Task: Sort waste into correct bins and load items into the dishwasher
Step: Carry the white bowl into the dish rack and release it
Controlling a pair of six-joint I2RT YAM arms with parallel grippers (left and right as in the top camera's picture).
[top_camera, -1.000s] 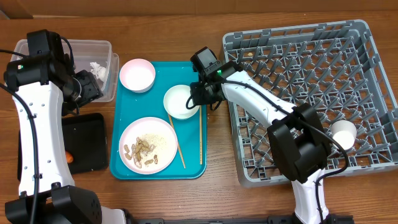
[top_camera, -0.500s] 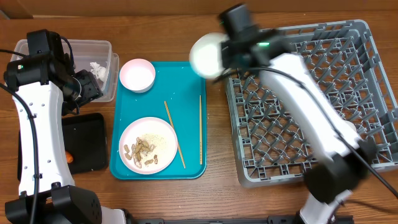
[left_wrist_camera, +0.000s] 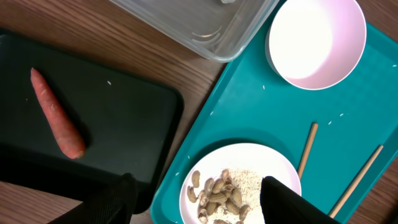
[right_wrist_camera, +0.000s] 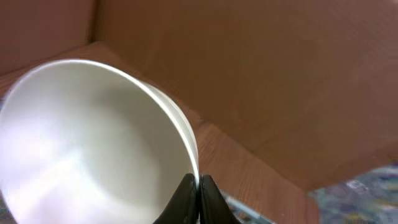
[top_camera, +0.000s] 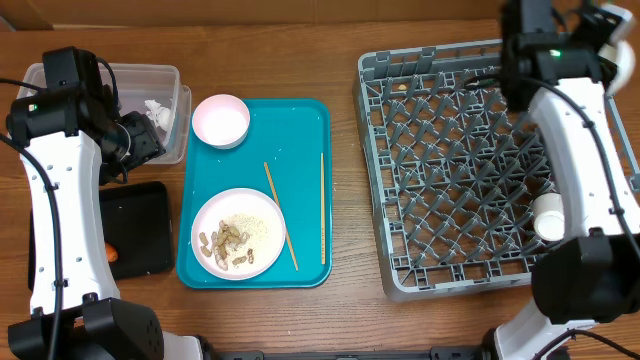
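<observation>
One white bowl is pinched by its rim in the right gripper, fingers clamped tight. The dish rack sits below it, mostly off to its left, so just lower it, I guess.

Smooth white shells join bulky black joints on the left arm and right arm, thin black cables loop alongside, a green light glows, and the left tool and right tool carry matte black fingers.

Wooden table, clear tub, black tray (just beside it), teal tray, grey dish rack
</observation>
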